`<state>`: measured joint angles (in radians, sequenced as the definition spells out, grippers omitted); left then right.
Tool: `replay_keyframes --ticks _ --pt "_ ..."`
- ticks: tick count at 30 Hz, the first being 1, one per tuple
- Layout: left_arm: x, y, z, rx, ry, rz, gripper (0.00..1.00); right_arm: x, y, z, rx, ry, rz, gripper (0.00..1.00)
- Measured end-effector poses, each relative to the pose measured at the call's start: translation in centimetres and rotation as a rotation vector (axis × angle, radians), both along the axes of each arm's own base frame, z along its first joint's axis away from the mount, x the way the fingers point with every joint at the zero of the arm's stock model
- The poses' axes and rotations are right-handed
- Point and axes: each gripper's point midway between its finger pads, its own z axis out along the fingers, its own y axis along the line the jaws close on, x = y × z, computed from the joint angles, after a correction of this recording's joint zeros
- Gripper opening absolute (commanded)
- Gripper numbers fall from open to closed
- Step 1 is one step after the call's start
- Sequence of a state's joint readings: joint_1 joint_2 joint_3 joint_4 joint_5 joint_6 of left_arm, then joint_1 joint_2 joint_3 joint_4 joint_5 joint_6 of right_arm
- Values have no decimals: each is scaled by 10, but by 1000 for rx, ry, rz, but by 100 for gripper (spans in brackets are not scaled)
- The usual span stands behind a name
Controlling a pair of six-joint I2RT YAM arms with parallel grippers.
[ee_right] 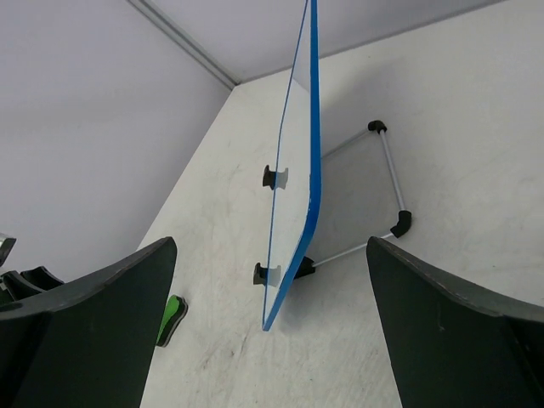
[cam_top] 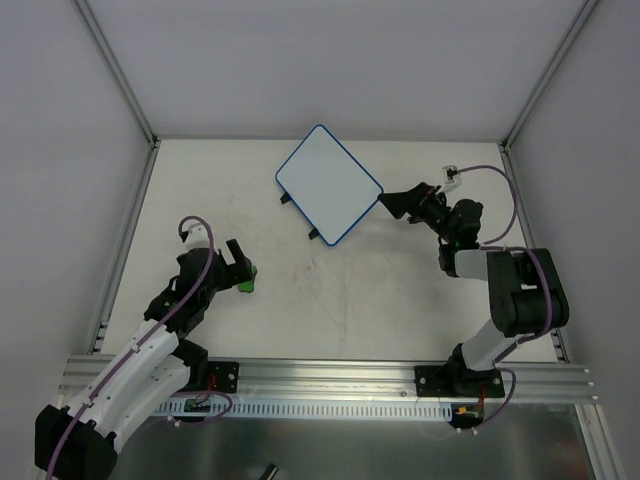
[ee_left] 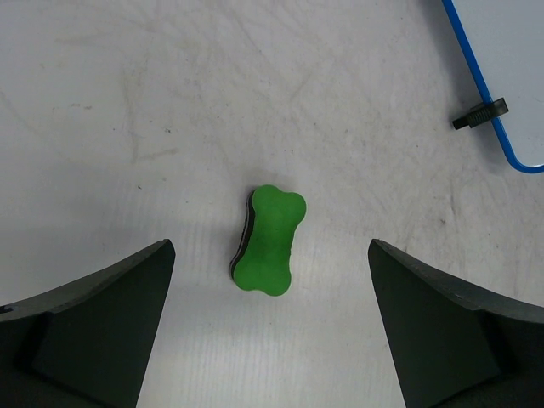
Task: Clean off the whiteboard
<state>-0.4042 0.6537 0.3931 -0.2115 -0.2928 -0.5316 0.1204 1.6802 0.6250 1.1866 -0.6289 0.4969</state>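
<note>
Left gripper (ee_left: 270,251) above green eraser (ee_left: 269,240)

Whiteboard (cam_top: 329,185): one, seen edge-on in gap between right gripper (ee_right: 272,246) fingers.
Black feet (ee_right: 274,177): two, on board's edge.
Green eraser (ee_left: 269,240): one, midway between left gripper (cam_top: 241,268) fingers, touching neither.
Wire stand (ee_right: 393,174): one, behind board, beyond right fingers.
Grippers: two, both spread wide, two fingers each.

Eraser (ee_left: 269,240): green, bone-shaped, lying flat on table (ee_left: 127,102).
Left gripper (ee_left: 270,255): jaws wide apart, flanking eraser, no contact.
Whiteboard (ee_left: 518,68): blue-rimmed corner, upper right.
</note>
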Motion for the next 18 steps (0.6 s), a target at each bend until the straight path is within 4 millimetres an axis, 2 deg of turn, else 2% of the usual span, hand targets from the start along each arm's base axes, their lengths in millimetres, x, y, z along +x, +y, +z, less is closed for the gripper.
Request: replay_keyframes --ticks 6,13,16,18 --pt "1 -1 2 -1 -13 -10 99 -25 -31 25 -43 -33 -145 99" --pt "0 -5 -3 15 6 -49 99 -72 -67 59 -217 -78 -317 99" --pt "-1 -7 -5 23 14 -70 99 -93 -78 64 -281 -83 -354 99" --pt "-1 -7 -4 29 9 -78 99 -108 -87 57 -338 -61 -375 99"
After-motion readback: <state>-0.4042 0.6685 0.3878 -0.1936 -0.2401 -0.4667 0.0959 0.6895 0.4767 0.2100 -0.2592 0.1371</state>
